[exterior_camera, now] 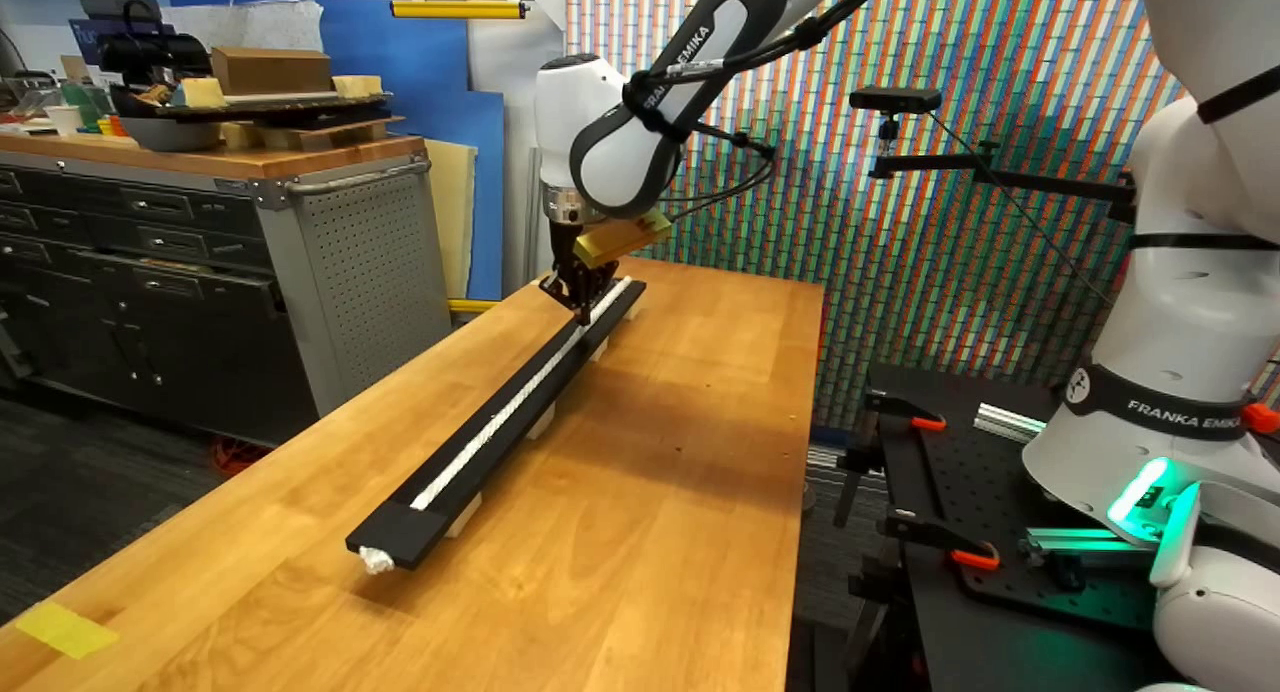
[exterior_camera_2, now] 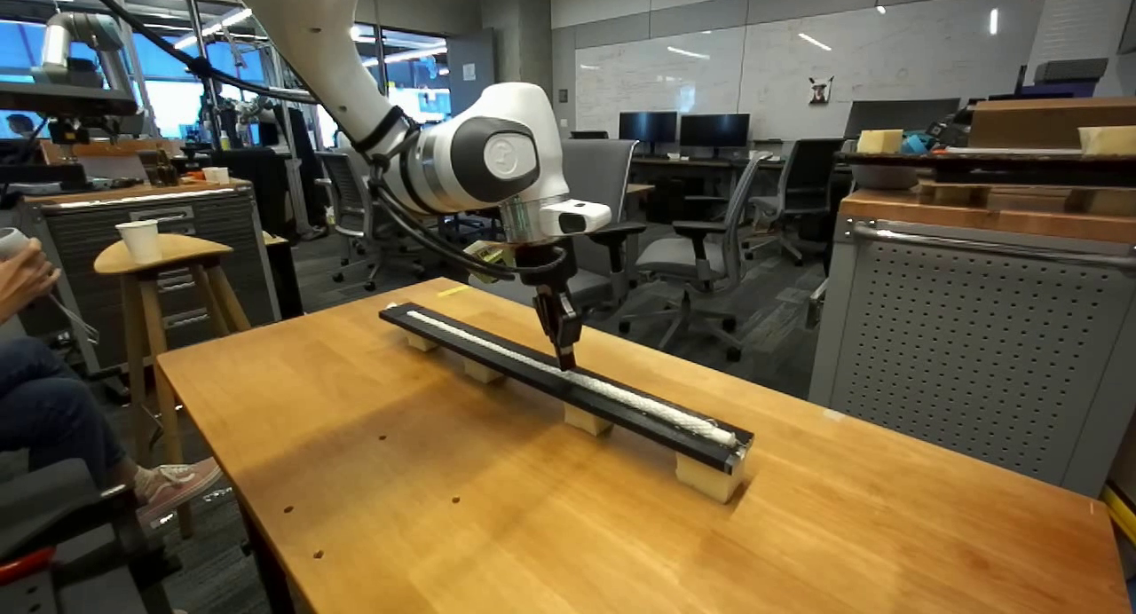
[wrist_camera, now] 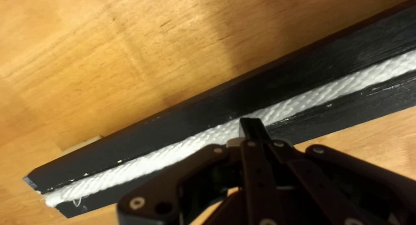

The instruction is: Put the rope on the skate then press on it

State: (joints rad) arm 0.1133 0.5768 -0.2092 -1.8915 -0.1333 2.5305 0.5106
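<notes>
Passable along both long sides of rail (wrist_camera: 211, 109), over bare table (exterior_camera_2: 550, 507). Passable low under rail only between blocks (exterior_camera_2: 587, 419). Blocked from above partway along rail by gripper (exterior_camera_2: 566, 360), tips down at rope (wrist_camera: 204, 138), and by arm (exterior_camera_2: 493, 157) overhead. Free overhead at both rail ends. Bounded past table edge, well apart from rail, by cabinet (exterior_camera_2: 967, 357).

Both exterior views look down across the wooden tabletop (exterior_camera: 690, 552) from different angles, sharing the black rail (exterior_camera: 400, 532); the wrist view looks down close
</notes>
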